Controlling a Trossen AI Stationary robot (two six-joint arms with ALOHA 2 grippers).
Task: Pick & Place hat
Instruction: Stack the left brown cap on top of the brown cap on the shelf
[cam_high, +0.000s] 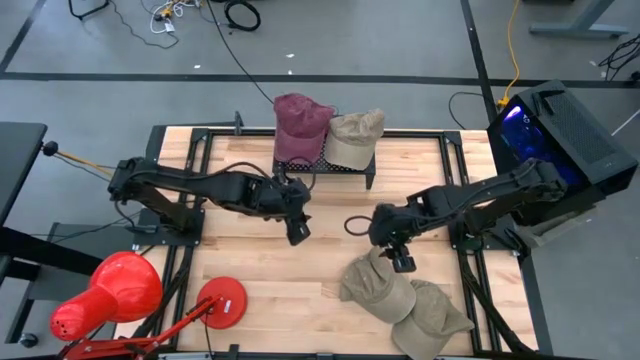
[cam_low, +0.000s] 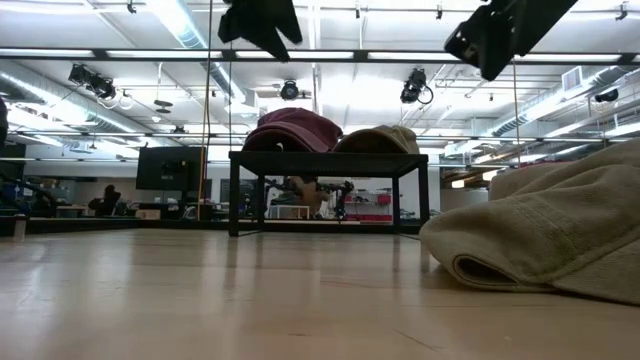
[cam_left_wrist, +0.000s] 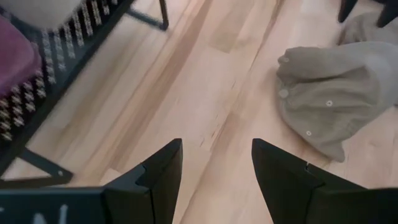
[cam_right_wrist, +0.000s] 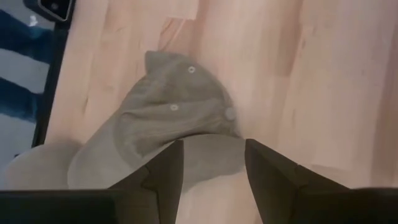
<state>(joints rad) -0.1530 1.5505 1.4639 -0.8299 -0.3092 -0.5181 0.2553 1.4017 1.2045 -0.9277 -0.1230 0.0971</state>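
- High view: two tan caps at the near right of the table (cam_high: 250, 290), one (cam_high: 377, 285) overlapping the other (cam_high: 432, 316), lined up on a diagonal running toward the near right corner.
- Right gripper (cam_high: 400, 258) hanging just above the upper tan cap, fingers parted to a middling gap, nothing held.
- Right wrist view: looking down on that cap (cam_right_wrist: 168, 124), crown button and eyelets up, brim toward the fingers (cam_right_wrist: 158, 171); sliver of the second cap (cam_right_wrist: 37, 165) beside it. Exact brim heading hard to call from above.
- Left gripper (cam_high: 297, 232) over bare wood mid-table, just near of the rack (cam_high: 325, 166), fingers half apart and empty.
- Left wrist view: open jaws over the planks, rack edge off to one side, tan cap (cam_left_wrist: 336, 93) farther off.
- Low view only: rack (cam_low: 330, 158) raised on legs, room beyond visible under it; grippers well above the wood.
- On the rack: maroon cap (cam_high: 300, 125) and tan cap (cam_high: 355, 135) side by side, touching.
- Red lamp (cam_high: 110, 295) at the near left corner.
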